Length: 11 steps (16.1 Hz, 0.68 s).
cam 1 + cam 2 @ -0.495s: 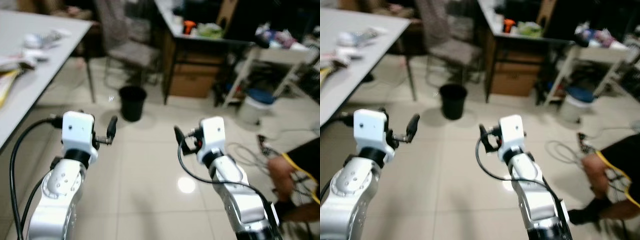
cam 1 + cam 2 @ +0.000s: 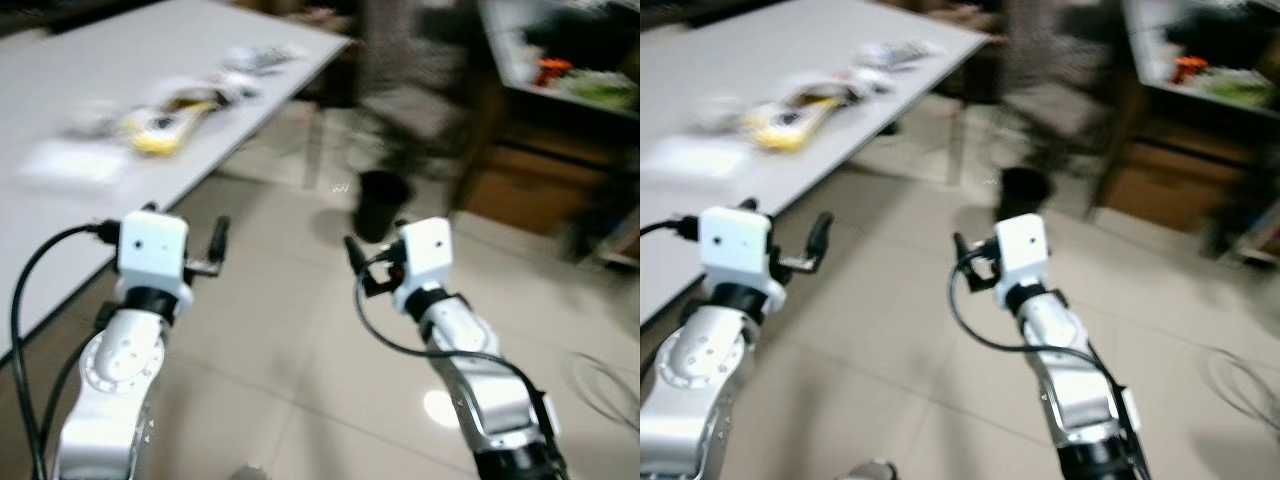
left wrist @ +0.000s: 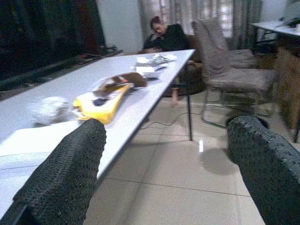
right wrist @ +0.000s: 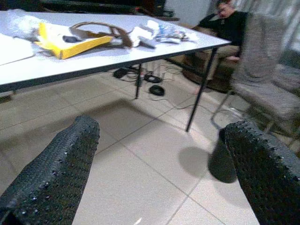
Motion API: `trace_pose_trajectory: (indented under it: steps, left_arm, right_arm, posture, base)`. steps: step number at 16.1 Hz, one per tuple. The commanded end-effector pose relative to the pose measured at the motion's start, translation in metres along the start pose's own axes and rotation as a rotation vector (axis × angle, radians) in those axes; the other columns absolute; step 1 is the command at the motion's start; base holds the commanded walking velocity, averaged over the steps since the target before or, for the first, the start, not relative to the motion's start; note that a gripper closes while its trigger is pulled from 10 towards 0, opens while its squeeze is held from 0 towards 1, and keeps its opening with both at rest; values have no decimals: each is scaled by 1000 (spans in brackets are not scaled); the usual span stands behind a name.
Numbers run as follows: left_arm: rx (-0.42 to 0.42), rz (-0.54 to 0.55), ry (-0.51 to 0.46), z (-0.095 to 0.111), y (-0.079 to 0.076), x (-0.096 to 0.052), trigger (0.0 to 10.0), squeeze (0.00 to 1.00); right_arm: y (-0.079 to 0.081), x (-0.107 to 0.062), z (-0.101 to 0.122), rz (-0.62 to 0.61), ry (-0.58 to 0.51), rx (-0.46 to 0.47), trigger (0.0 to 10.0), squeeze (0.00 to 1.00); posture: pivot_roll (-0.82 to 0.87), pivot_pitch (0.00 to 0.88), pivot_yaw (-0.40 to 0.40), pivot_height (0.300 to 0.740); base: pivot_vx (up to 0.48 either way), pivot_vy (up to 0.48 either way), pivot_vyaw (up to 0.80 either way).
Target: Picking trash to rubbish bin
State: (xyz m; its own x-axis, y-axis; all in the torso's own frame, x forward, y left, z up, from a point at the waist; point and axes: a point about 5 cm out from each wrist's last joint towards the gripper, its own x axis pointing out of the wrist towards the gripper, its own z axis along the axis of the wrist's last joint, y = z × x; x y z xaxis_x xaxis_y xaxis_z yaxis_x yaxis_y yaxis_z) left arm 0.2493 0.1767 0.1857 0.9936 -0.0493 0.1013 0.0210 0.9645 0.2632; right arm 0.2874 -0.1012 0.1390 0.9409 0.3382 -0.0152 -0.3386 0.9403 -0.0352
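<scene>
Trash lies on the long white table (image 2: 120, 110): a yellow packet (image 2: 158, 133), a brown wrapper (image 3: 123, 79), crumpled white paper (image 3: 47, 109) and small wrappers (image 2: 255, 60) further along. A small black rubbish bin (image 2: 381, 204) stands on the tiled floor past the table's end. My left gripper (image 2: 218, 243) is raised in front of me, open and empty, beside the table edge. My right gripper (image 2: 352, 254) is held at the same height, open and empty, short of the bin. The eye views are blurred.
A grey chair (image 4: 265, 89) stands behind the bin. A person in dark clothes (image 3: 168, 36) sits at the table's far end. A cluttered desk (image 2: 560, 85) with a cardboard box (image 2: 520, 190) under it is at the right. Cables (image 4: 152, 86) lie under the table.
The camera has swung left: the table now takes up the upper left and the bin sits further right in the picture. Both arms keep the same raised pose.
</scene>
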Motion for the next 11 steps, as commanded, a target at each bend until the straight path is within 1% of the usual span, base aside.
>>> trace_pose_trajectory:
  steps: [1, 3, 5, 6, 8, 11]
  left_arm:
    - [18, 23, 11, -3, 1, 5, 10000, 0]
    - [23, 45, 21, -6, 4, 11, 10000, 0]
    - [27, 58, 20, -7, 7, 16, 10000, 0]
    - [22, 58, 21, -11, 7, 23, 10000, 0]
    - [21, 55, 21, -11, 7, 25, 10000, 0]
    - [1, 55, 18, -11, 7, 30, 10000, 0]
  right_arm:
    - [-8, 2, 4, -25, -22, -14, 10000, 0]
    - [-23, 9, 7, -105, -30, -76, 10000, 0]
    - [-28, 13, 13, -116, -58, -123, 10000, 0]
    - [-27, 15, 13, -93, -63, -92, 10000, 0]
    - [-26, 15, 12, -79, -63, -78, 10000, 0]
    - [-18, 19, 13, -39, -77, -95, 10000, 0]
  posture:
    - [80, 0, -111, 740]
    - [74, 0, -105, 740]
    - [67, 0, -98, 740]
    - [63, 0, -99, 740]
    - [62, 0, -100, 740]
    - [56, 0, -98, 740]
  base:
    - [266, 0, 800]
    - [294, 0, 0]
    - [317, 0, 0]
    - [330, 0, 0]
    - [356, 0, 0]
    - [379, 0, 0]
